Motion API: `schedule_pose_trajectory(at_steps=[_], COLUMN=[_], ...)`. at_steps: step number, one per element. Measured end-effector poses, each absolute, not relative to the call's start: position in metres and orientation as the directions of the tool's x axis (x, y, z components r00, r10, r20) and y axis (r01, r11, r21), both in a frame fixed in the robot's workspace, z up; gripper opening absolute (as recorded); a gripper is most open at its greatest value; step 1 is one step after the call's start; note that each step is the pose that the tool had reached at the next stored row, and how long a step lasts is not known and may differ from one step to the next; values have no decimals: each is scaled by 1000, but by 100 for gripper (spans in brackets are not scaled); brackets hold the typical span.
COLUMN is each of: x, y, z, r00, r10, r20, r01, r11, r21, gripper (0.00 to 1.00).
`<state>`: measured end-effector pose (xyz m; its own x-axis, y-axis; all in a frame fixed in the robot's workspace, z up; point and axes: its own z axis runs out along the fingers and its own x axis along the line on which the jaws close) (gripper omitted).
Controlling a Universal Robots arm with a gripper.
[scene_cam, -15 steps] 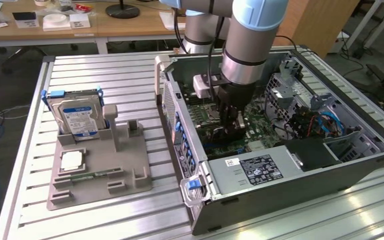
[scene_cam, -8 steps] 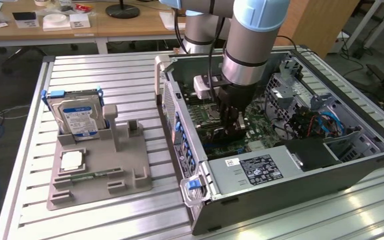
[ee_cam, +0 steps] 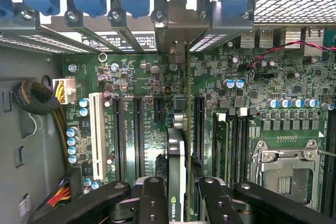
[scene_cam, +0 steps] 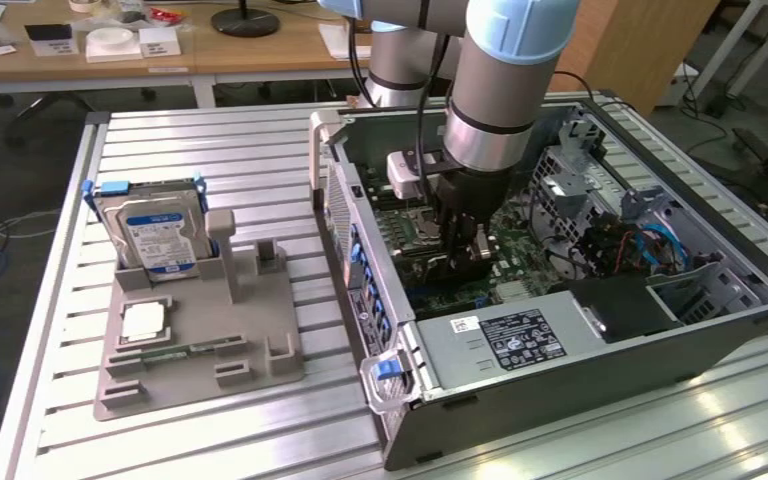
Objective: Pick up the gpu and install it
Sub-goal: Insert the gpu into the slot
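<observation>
Presently we find the gripper [scene_cam: 468, 262] lowered inside the open computer case [scene_cam: 744, 300], which lies on its side on the slatted table [scene_cam: 224, 140] toward the edge at the exterior view's right. In the wrist view its black fingers [ee_cam: 152, 203] stand on either side of the gpu [ee_cam: 177, 171], closed on its upper edge; the card hangs edge-on, its end bracket [ee_cam: 181, 30] reaching up to the rear slot openings of the case. The card sits over the motherboard [ee_cam: 142, 77], in line with the expansion slots [ee_cam: 138, 135]; we cannot tell whether its connector edge is touching a slot or just above one.

We judge the card to be light and stiff, but fragile: the circuit board and its contacts would not tolerate twisting or side load. The present hold across the thickness, near the middle of the top edge, seems sound, keeping the fingers off the connector edge and letting the card hang straight. The faces are likely smooth, so a slight tilt in the grip is possible.

Well apart, near the table's edge at the exterior view's left, a grey holder [scene_cam: 197, 350] carries a hard drive [scene_cam: 157, 235] standing upright.
</observation>
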<state>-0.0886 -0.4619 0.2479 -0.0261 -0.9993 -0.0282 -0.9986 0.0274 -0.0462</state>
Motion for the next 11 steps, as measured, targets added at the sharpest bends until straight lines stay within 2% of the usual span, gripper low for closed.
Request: schedule_pose_trajectory(at_steps=[11], x=[-89], y=[-462], z=[248], r00=[-26], r10=[-999], r20=[-28], r01=[-999], r11=[27], r21=[-46], gripper=[27])
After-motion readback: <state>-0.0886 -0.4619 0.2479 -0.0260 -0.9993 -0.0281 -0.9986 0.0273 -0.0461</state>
